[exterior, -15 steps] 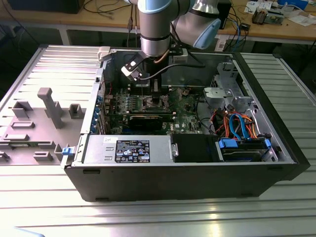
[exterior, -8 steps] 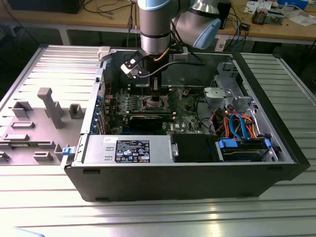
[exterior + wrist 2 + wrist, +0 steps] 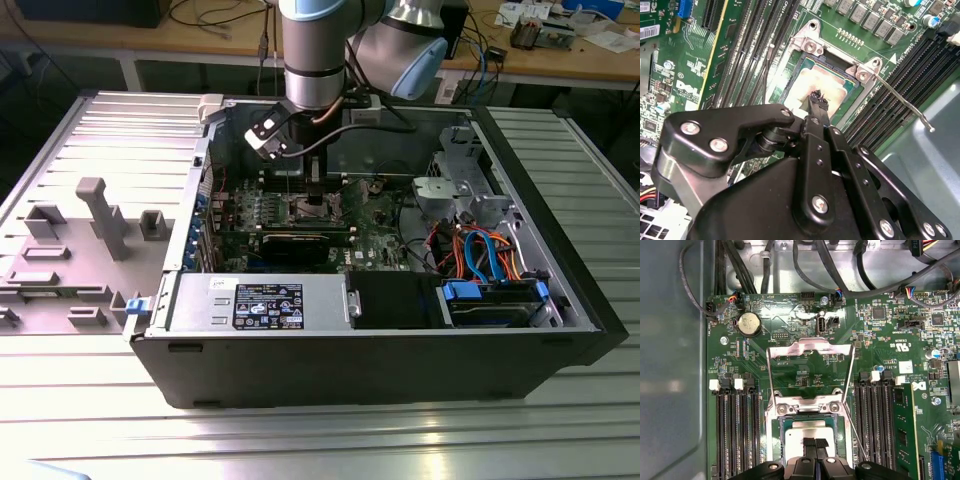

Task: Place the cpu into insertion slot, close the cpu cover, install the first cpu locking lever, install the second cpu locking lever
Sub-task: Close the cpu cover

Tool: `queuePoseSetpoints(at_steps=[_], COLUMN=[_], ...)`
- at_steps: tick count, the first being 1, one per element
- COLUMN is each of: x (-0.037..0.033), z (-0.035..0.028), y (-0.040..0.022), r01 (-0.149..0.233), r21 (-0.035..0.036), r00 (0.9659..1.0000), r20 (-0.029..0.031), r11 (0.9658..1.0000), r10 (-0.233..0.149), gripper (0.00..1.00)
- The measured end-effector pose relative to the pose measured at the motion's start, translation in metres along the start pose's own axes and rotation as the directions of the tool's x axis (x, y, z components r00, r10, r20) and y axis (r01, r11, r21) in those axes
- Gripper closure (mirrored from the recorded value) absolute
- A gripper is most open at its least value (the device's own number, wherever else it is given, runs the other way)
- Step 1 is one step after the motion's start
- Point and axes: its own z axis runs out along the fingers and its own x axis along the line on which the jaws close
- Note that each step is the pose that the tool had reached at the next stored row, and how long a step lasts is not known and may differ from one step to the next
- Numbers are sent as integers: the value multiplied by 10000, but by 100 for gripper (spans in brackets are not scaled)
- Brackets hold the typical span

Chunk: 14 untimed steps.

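The cpu (image 3: pixel 807 432) lies flat in the insertion slot (image 3: pixel 784 421) on the green motherboard (image 3: pixel 880 347), inside the open computer case (image 3: pixel 560 330) on the tabletop (image 3: pixel 300 445). The gripper (image 3: pixel 815 442) is over the cpu with its fingers pressed together, holding nothing; whether the tips touch the chip's top is unclear. The cpu cover (image 3: pixel 810 346) stands flipped open beyond the slot. A thin wire lever (image 3: pixel 905 102) sticks out unlatched beside it. Long memory slots (image 3: pixel 737 430) flank the socket closely on both sides.
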Motion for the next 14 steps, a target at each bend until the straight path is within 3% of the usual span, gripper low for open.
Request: queuePoseSetpoints(at_steps=[14], x=[-4], z=[-68], y=[5], r01=[-4], r21=[0], r00=[10000], r20=[-4], r11=[10000], r10=[4], gripper=[89])
